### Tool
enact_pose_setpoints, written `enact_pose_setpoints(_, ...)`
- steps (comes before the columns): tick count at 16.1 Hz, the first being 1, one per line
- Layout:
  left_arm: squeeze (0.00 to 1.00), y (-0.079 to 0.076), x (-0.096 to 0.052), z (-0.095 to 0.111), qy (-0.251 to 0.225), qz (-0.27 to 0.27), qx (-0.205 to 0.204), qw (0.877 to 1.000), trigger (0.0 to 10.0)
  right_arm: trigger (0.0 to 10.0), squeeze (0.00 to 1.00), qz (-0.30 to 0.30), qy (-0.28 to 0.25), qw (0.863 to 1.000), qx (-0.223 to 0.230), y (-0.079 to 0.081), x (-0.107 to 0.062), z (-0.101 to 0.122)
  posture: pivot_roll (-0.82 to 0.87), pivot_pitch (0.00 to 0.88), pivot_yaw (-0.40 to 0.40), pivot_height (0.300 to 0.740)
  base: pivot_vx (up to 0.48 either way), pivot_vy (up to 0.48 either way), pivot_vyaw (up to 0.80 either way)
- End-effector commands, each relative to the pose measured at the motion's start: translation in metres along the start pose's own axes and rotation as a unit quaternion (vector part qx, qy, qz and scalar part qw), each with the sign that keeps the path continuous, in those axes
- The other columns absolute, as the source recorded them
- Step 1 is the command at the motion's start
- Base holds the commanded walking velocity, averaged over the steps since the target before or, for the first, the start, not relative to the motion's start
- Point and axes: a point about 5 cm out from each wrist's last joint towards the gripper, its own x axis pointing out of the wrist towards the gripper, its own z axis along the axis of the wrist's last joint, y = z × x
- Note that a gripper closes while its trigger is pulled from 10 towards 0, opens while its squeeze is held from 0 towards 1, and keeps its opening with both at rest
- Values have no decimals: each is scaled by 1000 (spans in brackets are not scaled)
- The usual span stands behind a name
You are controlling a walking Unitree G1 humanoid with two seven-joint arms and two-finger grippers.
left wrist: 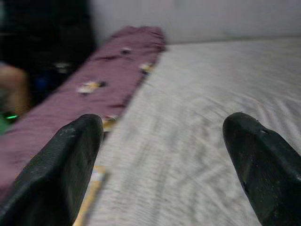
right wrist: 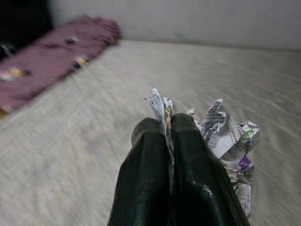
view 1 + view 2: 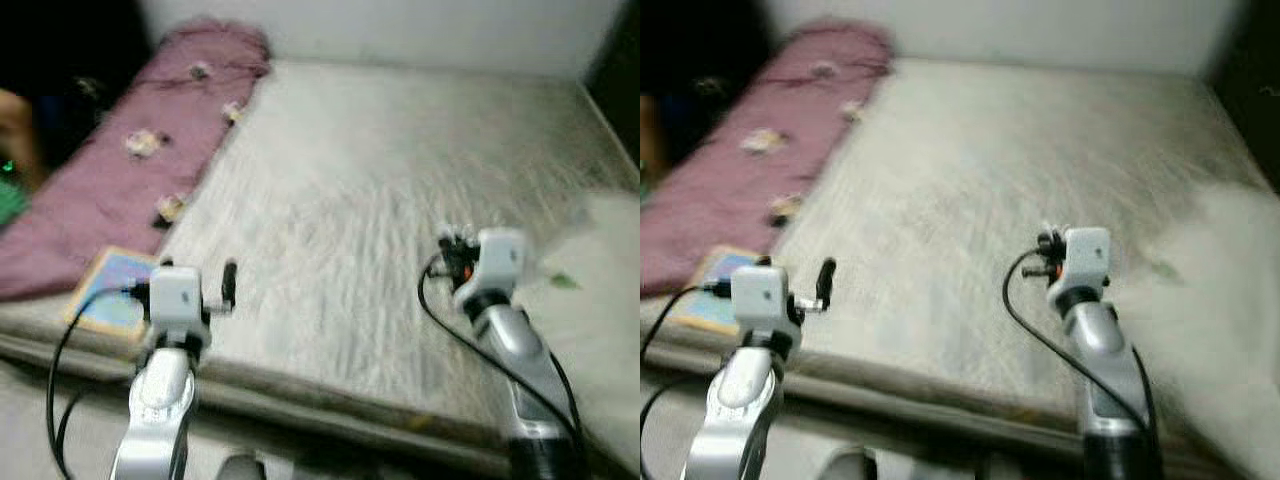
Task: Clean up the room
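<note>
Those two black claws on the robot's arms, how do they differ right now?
The left gripper has its fingers spread wide with nothing between them; the right gripper is pinched shut on a crumpled piece of printed paper. The left gripper is over the near edge of the bed close to the purple blanket; the right gripper is further toward the bed's other side. Both have two black fingers and point over the pale mattress.

Matt ribbed off-white cloth on the mattress (image 3: 380, 200), soft mauve printed fabric blanket (image 3: 130, 170) w/ creases, crumpled printed paper wad (image 2: 228, 141) pinched in right gripper (image 2: 168, 129), its fingers (image 2: 188, 165) glossy black plastic, arms (image 3: 160, 400) smooth silver metal.
</note>
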Motion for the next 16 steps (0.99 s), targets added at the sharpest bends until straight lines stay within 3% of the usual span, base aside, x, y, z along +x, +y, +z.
enact_pose_setpoints(1,0,6,-1,-1,7,21,3,1000,10000,10000,0,-17,-3,1000,5,8,-8,-6,-31,0,27,740,0,0,0)
enact_pose_setpoints(4,0,6,-6,-4,14,17,1,1000,10000,10000,0,-45,6,999,5,12,-19,-16,-34,0,21,740,0,0,0)
enact_pose_setpoints(9,0,4,-8,-5,22,13,-6,1000,10000,10000,0,-59,13,998,3,6,-19,-21,-28,0,11,740,0,0,0)
enact_pose_setpoints(11,0,3,-8,-5,23,5,-23,999,10000,10000,0,-62,15,998,4,7,-18,-21,-26,0,11,740,0,0,-594)
enact_pose_setpoints(16,0,1,-7,-3,25,-2,-33,999,10000,10000,0,-37,21,999,1,14,-14,-22,-24,0,6,740,0,480,-222)
